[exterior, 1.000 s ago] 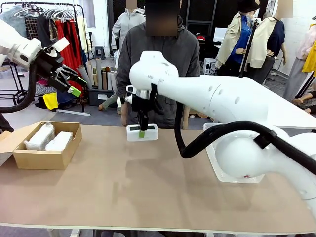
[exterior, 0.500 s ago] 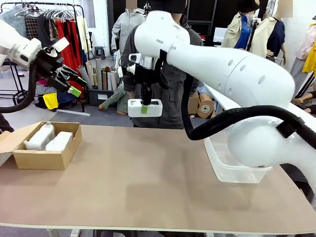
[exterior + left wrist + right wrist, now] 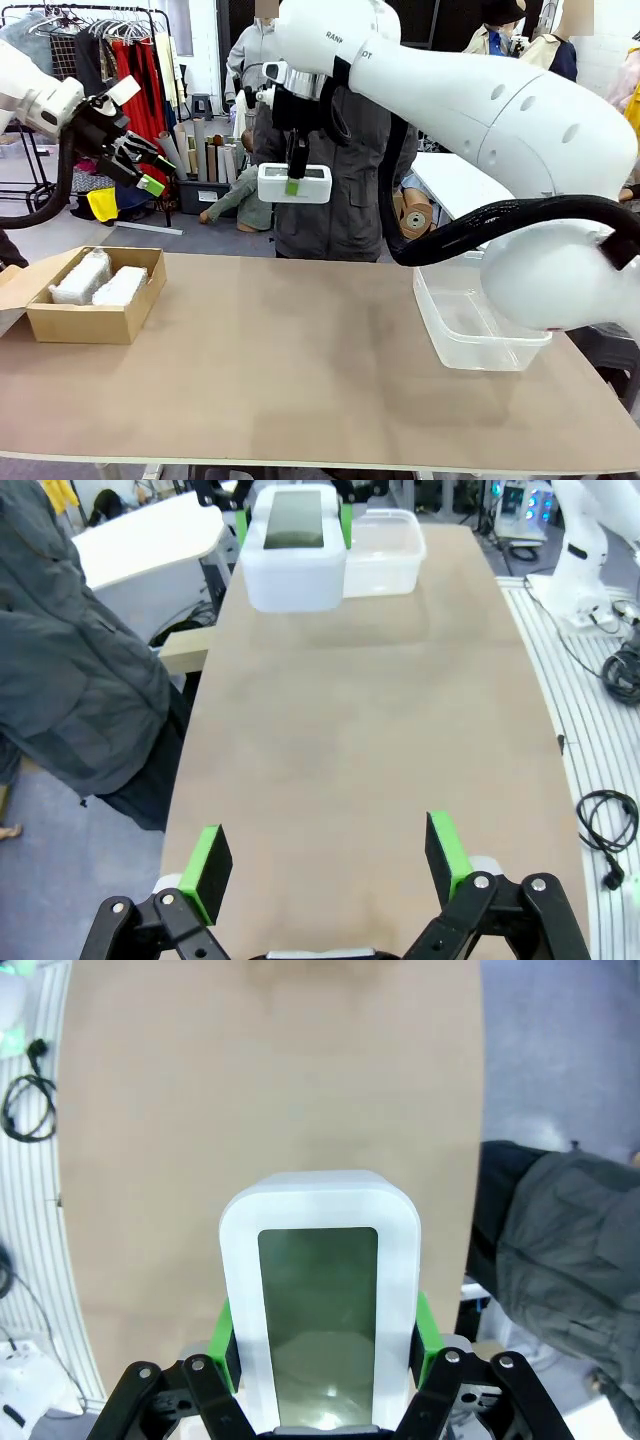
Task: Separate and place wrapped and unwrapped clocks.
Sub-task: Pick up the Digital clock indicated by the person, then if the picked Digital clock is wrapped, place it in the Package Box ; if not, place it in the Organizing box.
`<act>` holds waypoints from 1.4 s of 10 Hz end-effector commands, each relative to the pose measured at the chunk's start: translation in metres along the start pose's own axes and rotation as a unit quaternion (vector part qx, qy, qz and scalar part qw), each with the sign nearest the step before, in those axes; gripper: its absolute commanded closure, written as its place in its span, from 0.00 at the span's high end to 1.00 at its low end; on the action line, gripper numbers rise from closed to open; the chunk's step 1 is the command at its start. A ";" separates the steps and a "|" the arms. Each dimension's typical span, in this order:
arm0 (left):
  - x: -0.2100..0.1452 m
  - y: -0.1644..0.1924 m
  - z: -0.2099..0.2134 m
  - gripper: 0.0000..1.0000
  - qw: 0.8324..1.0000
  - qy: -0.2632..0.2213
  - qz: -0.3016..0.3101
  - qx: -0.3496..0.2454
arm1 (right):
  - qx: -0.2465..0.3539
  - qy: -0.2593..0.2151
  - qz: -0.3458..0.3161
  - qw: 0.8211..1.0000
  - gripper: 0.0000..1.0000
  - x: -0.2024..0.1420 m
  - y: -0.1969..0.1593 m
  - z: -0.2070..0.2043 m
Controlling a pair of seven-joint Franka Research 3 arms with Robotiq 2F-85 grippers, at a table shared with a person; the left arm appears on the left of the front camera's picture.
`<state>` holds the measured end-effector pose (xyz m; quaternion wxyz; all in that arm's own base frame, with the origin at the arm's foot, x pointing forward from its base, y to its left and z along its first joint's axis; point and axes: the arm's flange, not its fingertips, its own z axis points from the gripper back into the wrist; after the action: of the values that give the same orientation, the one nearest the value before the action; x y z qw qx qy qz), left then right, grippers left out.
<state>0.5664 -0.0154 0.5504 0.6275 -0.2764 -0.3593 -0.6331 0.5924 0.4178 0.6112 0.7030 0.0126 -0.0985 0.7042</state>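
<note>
Fingers of the right gripper (image 3: pixel 294 186) grasp the bare digital clock (image 3: pixel 294 184) high above the table (image 3: pixel 300 370). Left gripper (image 3: pixel 150 172) hangs with fingers spread, empty, above the cardboard box (image 3: pixel 90 320) containing two bubble-wrapped bundles (image 3: pixel 100 280).

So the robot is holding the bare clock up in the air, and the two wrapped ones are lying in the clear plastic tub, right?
Not quite. The right gripper does hold the bare clock in the air, but the front view shows the two wrapped clocks lying in the cardboard box, not the clear tub.
</note>
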 end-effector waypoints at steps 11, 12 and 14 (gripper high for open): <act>0.000 -0.001 0.002 1.00 1.000 0.004 -0.002 -0.001 | -0.001 -0.009 -0.019 1.000 0.00 -0.018 0.004 0.000; 0.000 -0.001 0.002 1.00 1.000 0.004 -0.002 -0.001 | -0.026 -0.015 -0.044 0.999 0.00 -0.042 0.011 0.011; 0.000 -0.001 0.002 1.00 1.000 0.004 -0.002 -0.001 | -0.030 -0.034 -0.101 0.994 0.00 -0.084 0.017 0.024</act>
<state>0.5664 -0.0153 0.5505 0.6275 -0.2763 -0.3593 -0.6330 0.6146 0.3634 0.6404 0.7410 0.0105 -0.1221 0.6602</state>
